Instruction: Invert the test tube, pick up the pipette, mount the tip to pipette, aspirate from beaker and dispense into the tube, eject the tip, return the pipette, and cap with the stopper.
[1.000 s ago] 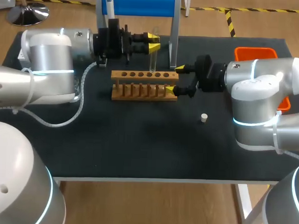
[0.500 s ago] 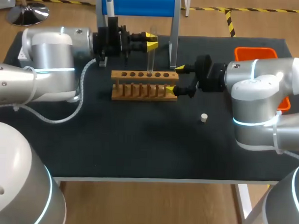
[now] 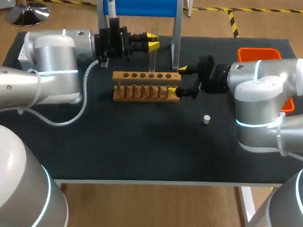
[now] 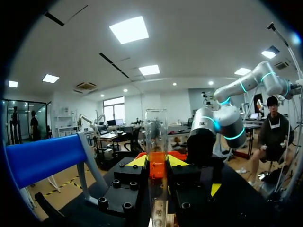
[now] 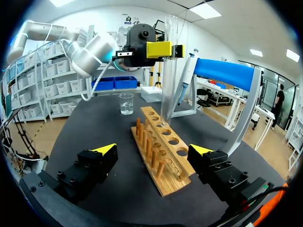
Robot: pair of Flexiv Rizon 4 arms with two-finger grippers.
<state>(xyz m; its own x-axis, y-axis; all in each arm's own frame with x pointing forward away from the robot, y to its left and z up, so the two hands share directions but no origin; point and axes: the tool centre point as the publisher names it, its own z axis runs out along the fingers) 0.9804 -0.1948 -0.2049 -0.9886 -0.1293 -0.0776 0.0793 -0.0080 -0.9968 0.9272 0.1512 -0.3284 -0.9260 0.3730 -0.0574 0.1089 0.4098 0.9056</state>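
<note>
A clear test tube (image 3: 153,56) stands upright with its open mouth up, and my left gripper (image 3: 153,42) is shut on its upper part. Its lower end meets a hole of the wooden rack (image 3: 143,76). In the left wrist view the test tube (image 4: 156,137) runs up between the fingers of my left gripper (image 4: 156,163). My right gripper (image 3: 180,81) is open, its yellow tips on either side of the rack's right end. In the right wrist view my right gripper (image 5: 154,151) straddles the rack (image 5: 163,142), with the test tube (image 5: 169,71) and left gripper (image 5: 161,48) beyond. A small stopper (image 3: 206,119) lies on the table.
A pipette (image 5: 186,75) hangs on the blue-topped stand (image 3: 140,4) behind the rack. A glass beaker (image 5: 126,103) sits beyond the rack's far end. An orange bin (image 3: 258,52) is at the back right, partly behind my right arm. The black table (image 3: 140,143) is bare in front.
My left arm has shifted slightly left with the tube still in its gripper. The right arm has not moved.
</note>
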